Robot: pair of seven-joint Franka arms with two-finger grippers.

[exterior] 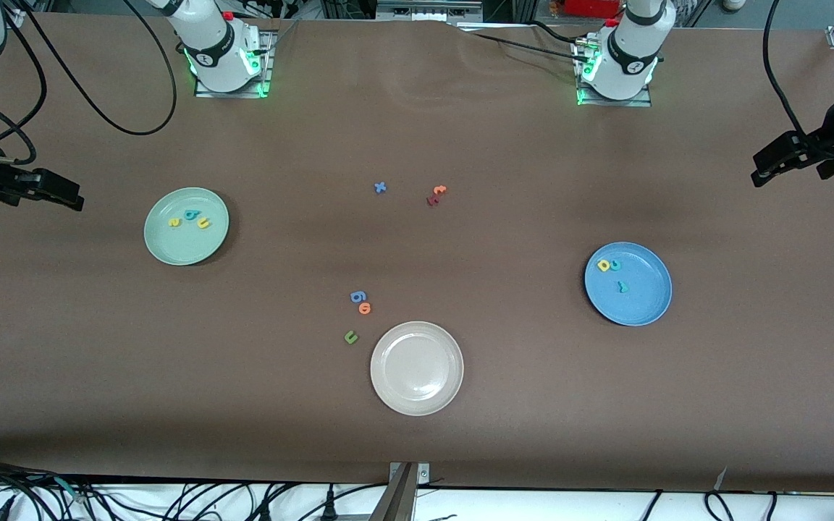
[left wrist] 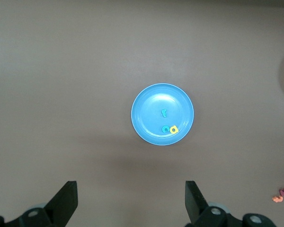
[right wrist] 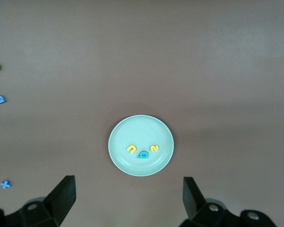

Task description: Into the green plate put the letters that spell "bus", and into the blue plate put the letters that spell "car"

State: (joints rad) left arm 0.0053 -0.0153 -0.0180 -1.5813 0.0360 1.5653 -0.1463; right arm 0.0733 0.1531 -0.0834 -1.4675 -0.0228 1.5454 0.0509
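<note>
Looking done – three letters (teal b point(exterior: 190, 214), yellow u point(exterior: 203, 223), yellow s point(exterior: 174, 222)) lie in the green plate point(exterior: 171, 246) toward the right arm's end; teal c point(exterior: 615, 265), yellow a point(exterior: 604, 265), teal r point(exterior: 622, 286) in the blue plate point(exterior: 641, 304) toward the left arm's. Foam – light, soft, thin; pinch across the edges. Left gripper point(left wrist: 131, 201) and right gripper point(right wrist: 128, 196) both wide, empty, high over their plates. One beige plate point(exterior: 417, 398) and six stray letters remain.

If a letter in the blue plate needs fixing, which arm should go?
Left. The left gripper is open, up at the blue plate's end of the table, and its wrist view shows that plate. The right gripper waits at the green plate's end.
</note>
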